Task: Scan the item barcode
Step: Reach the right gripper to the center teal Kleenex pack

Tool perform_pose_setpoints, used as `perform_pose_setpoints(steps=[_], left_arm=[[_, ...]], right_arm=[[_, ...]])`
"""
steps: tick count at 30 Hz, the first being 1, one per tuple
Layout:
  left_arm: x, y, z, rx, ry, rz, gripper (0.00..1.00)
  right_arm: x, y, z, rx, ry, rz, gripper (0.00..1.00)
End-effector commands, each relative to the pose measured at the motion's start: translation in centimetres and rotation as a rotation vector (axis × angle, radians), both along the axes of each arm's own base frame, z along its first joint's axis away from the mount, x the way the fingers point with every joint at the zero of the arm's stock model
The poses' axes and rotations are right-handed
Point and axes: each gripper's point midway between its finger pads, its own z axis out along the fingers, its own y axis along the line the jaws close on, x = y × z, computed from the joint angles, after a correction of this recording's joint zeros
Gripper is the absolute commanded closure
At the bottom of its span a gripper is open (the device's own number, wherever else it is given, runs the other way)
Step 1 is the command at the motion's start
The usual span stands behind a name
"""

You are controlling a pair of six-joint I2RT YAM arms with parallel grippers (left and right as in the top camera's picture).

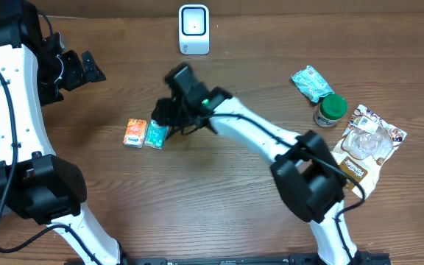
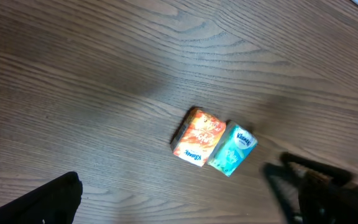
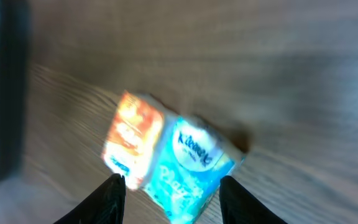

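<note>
— What's on the table (image 1: 219, 206), biggest things first?

— The two arms. The left arm (image 1: 13, 110) is over at the left edge, and the left gripper (image 1: 90, 68) hangs above bare wood with its jaws spread wide and nothing in them. The right arm (image 1: 256, 132) reaches across the middle towards the left.

— And its pincer?

— The right gripper (image 3: 171, 186) is low over two little tissue packs. Its jaws are parted and sit either side of the teal tissue pack (image 3: 191, 162). The view is blurred, but I see a gap on one side, so it isn't clamped.

— Where's the scanner?

— The white scanner (image 1: 194, 29) stands at the far edge, well apart from the packs.

— What else is there?

— A crinkled snack bag (image 1: 366, 143) on the right. Near it are a teal packet (image 1: 311, 82) and a green-lidded jar (image 1: 331, 110). The orange tissue pack (image 3: 126, 137) lies flat, touching the teal one's side.
</note>
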Motion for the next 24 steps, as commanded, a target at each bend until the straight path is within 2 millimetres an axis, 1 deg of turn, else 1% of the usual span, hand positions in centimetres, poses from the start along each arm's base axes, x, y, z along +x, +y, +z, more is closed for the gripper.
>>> perform_pose_setpoints(steps=[1,4,8,11,15,24], left_arm=[[0.1,0.2,0.9,0.01,-0.025,0.01,0.0],[0.1,0.2,0.9,0.01,-0.025,0.01,0.0],[0.1,0.2,0.9,0.01,-0.025,0.01,0.0],[0.1,0.2,0.9,0.01,-0.025,0.01,0.0],[0.1,0.2,0.9,0.01,-0.025,0.01,0.01],[0.1,0.2,0.9,0.01,-0.025,0.01,0.0]], right_arm=[[0.7,-0.3,-2.4,-0.087,-0.043,-0.027,0.54],[1.1,-0.4,-2.6,-0.096,-0.058,-0.039,0.55],[1.5,-0.4,-3.5,-0.108,-0.07,-0.05,0.55],[1.6,-0.3,-4.7,-0.115,-0.062,-0.049,0.55],[1.5,-0.3,-5.1,-0.117,-0.058,-0.047,0.55],[1.0,0.0,-5.2,-0.121,-0.054,-0.037,0.66]])
